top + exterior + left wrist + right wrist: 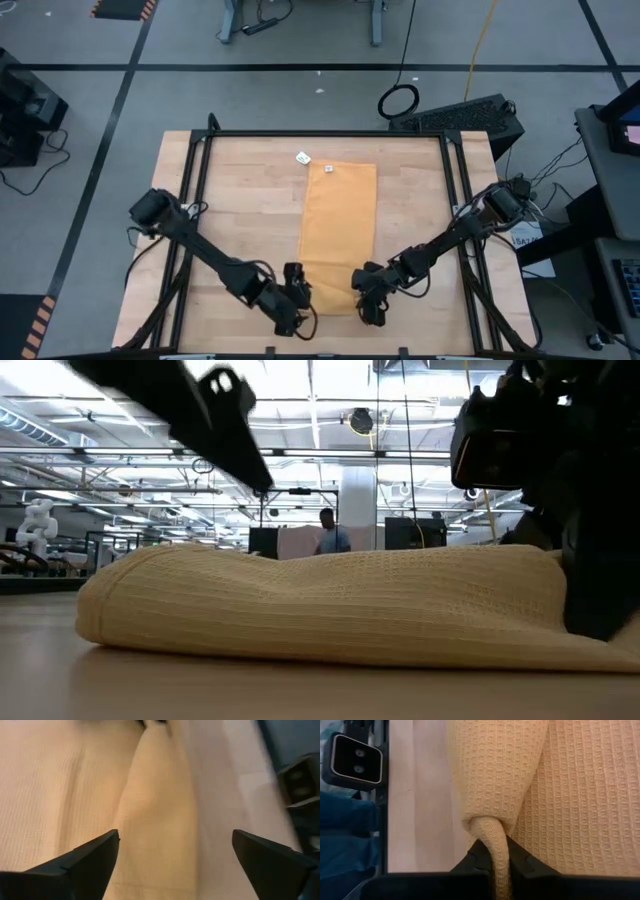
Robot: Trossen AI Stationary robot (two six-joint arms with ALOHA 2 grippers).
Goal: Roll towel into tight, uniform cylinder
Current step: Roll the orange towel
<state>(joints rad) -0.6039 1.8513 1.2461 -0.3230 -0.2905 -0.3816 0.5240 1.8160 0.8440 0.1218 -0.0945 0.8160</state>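
Note:
The mustard-yellow towel [340,230] lies lengthwise on the wooden table, its white label [328,169] at the far edge. Its near end is turned over into a low roll [320,600] that rests on the table. My left gripper [297,300] is open at the roll's left end. In the left wrist view its fingers [175,840] stand wide apart over the roll [155,815] and touch nothing. My right gripper [372,298] is at the roll's right end, shut on the cloth [497,847]. My right gripper pinches a bunched bit of cloth [495,832] at the right end of the towel's rolled near edge between its two fingers. The fingers slant down from the far right. The roll beyond them [495,770] lies on the flat part of the towel [590,795].
A small white scrap [303,157] lies on the table by the towel's far left corner. Black frame rails [320,133] border the table. A black camera box [355,760] sits at the near edge. A person [330,532] stands far off in the room.

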